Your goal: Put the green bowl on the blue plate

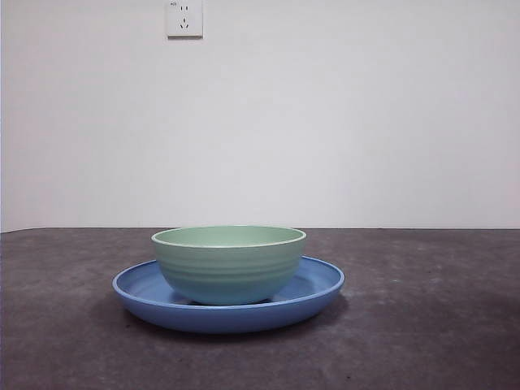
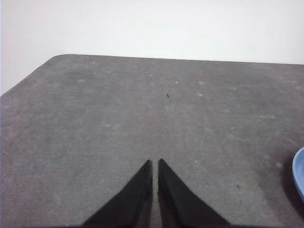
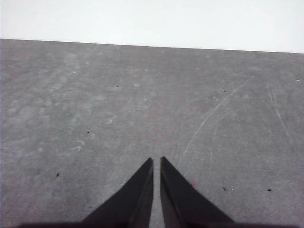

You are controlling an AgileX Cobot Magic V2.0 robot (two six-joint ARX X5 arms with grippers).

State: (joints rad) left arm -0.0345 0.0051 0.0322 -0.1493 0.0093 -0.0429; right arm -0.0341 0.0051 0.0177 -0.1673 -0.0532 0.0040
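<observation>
The green bowl [image 1: 228, 264] stands upright inside the blue plate [image 1: 321, 284] in the middle of the dark table in the front view. No gripper shows in the front view. My left gripper [image 2: 155, 163] is shut and empty above bare table, with a sliver of the blue plate's rim [image 2: 299, 173] at the edge of its view. My right gripper [image 3: 156, 160] is shut and empty above bare table; neither bowl nor plate shows in its view.
A white wall stands behind the table, with a power socket [image 1: 184, 18] high up. The table's rounded far corner [image 2: 59, 57] shows in the left wrist view. Faint scratches [image 3: 213, 111] mark the table in the right wrist view.
</observation>
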